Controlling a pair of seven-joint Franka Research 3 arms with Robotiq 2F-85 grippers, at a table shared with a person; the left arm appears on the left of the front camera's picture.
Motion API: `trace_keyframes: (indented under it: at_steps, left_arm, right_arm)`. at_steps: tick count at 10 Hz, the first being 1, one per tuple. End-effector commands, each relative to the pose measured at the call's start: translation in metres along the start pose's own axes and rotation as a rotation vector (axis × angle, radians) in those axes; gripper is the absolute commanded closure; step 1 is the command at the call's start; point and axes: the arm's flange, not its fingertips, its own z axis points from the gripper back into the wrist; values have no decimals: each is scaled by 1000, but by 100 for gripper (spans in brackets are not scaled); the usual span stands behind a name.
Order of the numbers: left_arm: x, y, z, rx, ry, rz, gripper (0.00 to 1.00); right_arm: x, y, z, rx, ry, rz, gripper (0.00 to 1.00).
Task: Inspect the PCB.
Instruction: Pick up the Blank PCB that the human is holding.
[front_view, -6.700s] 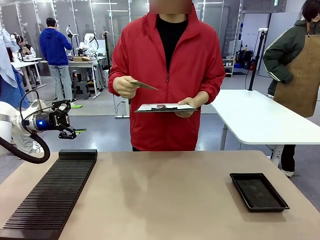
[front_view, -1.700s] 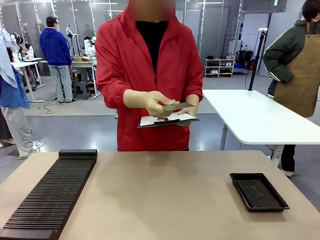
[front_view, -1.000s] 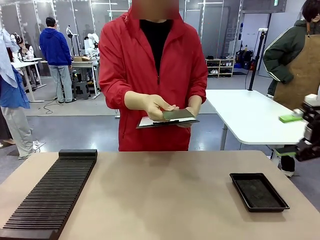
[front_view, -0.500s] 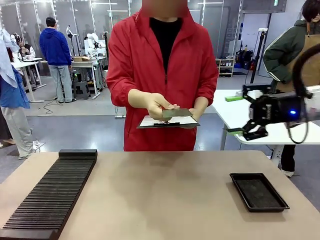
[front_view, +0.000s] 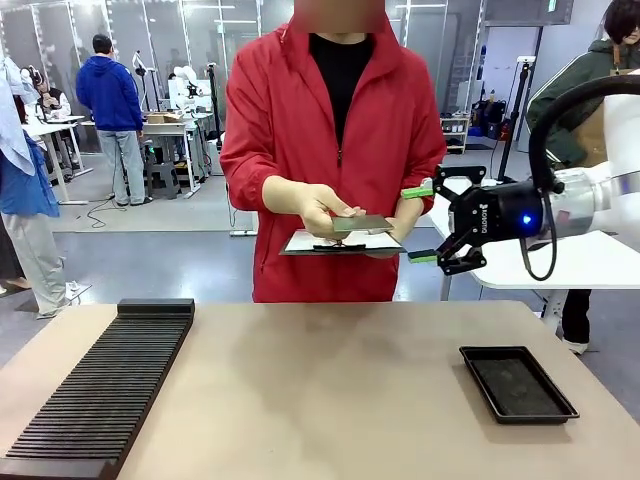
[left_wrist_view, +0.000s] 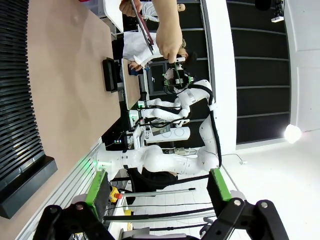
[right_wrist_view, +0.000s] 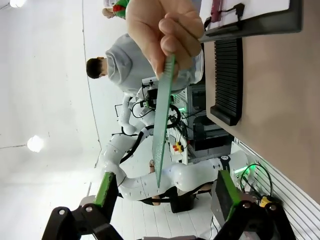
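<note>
— Green PCB (front_view: 362, 222): where is it logged?
— Off the desk (front_view: 330, 420). It is held roughly flat and pinched at one end by the hand (front_view: 322, 208) of a person in a red jacket who stands at the far side. A clipboard (front_view: 343, 243) is carried just beneath it in the person's other hand. From the right wrist the board is seen edge-on, a thin pale-green strip hanging from the fingertips.

— Right gripper, state of the fingers?
— Released. The right gripper (front_view: 420, 224) is noted just beside the PCB, at about the same height and pointed toward it. The fingers are spread wide, one green pad above and one below, and nothing is grasped between them. A small gap to the board's near end can be made out, so no contact is recorded.

— And the left?
— The left gripper (left_wrist_view: 157, 187) is recorded through its own wrist camera. Its fingers are likewise spread and nothing is gripped. The desk is seen sideways beyond them.

— What is set on the desk?
— A long black slotted rack (front_view: 100, 390) is laid along the robot's left side. A shallow black tray (front_view: 518, 383) is placed at the right, well apart from the rack. What lies inside the tray cannot be made out
</note>
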Motion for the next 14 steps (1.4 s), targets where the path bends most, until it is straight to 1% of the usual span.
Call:
trace_keyframes:
  at_steps: [1, 2, 3, 4, 5, 6, 9, 10, 11, 12, 13, 14]
  left_arm:
    - [-2, -1, 1, -12, 6, 2, 0]
    - [-2, -1, 1, -12, 6, 2, 0]
    - [-2, -1, 1, -12, 6, 2, 0]
    - [-2, -1, 1, -12, 6, 2, 0]
    - [-2, -1, 1, -12, 6, 2, 0]
    - [-2, -1, 1, -12, 6, 2, 0]
    - [-2, -1, 1, -12, 6, 2, 0]
    - [-2, -1, 1, -12, 6, 2, 0]
    - [-2, -1, 1, -12, 6, 2, 0]
    - [-2, -1, 1, -12, 6, 2, 0]
    - [-2, -1, 1, -12, 6, 2, 0]
    - [-2, -1, 1, -12, 6, 2, 0]
  right_arm:
    - [10, 4, -16, 19, -2, 1, 0]
    - [11, 5, -24, 21, 14, -3, 0]
    - [13, 6, -29, 17, 17, 20, 0]
    - [17, 5, -35, 33, 39, 19, 0]
    - [25, 3, -43, 77, 41, 9, 0]
    - [27, 1, -49, 77, 44, -1, 0]
    - [24, -5, -68, 97, 83, -22, 0]
    - [21, -5, -68, 113, 92, -17, 16]
    - [17, -5, -68, 133, 96, -10, 47]
    - [14, -5, -66, 136, 103, -7, 76]
    - [13, -5, -66, 140, 104, -10, 100]
    - [13, -6, -65, 148, 109, -13, 100]
